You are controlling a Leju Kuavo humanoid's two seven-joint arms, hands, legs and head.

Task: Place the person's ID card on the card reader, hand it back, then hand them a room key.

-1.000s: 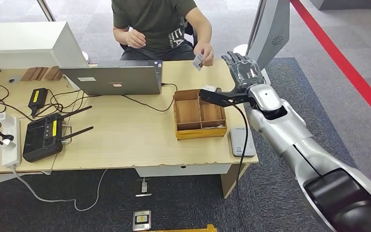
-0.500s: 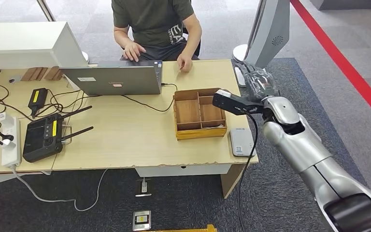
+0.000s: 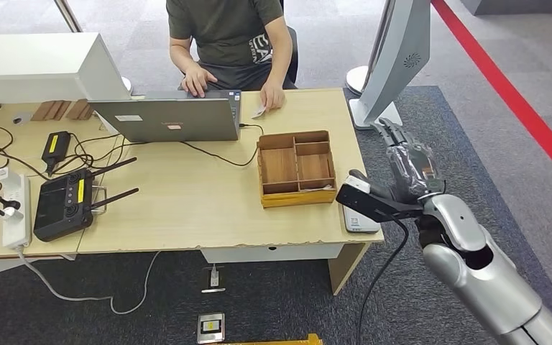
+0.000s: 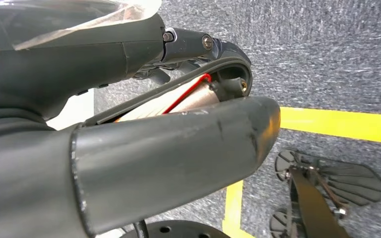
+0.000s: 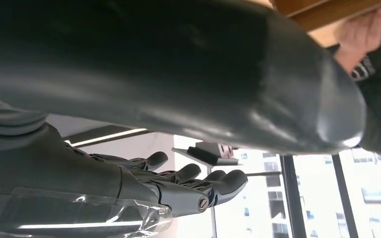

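Since the earlier frames your right hand (image 3: 411,164) has drawn back from the person to beside the table's (image 3: 187,208) right edge, above the card reader (image 3: 359,218), fingers extended and holding nothing. The ID card (image 3: 259,112) now lies on the table at the person's hand (image 3: 273,97), beside the laptop (image 3: 169,118). The wooden tray (image 3: 296,167) sits between. Left hand (image 4: 129,99): hanging idle at your side, pointing down at the floor.

Small pale ID card (image 3: 259,112) flat on desk at twelve o'clock, under person's fingertips. Grey-white card reader (image 3: 360,222) flat at desk's four o'clock corner, partly hidden, beside wooden tray (image 3: 296,169).
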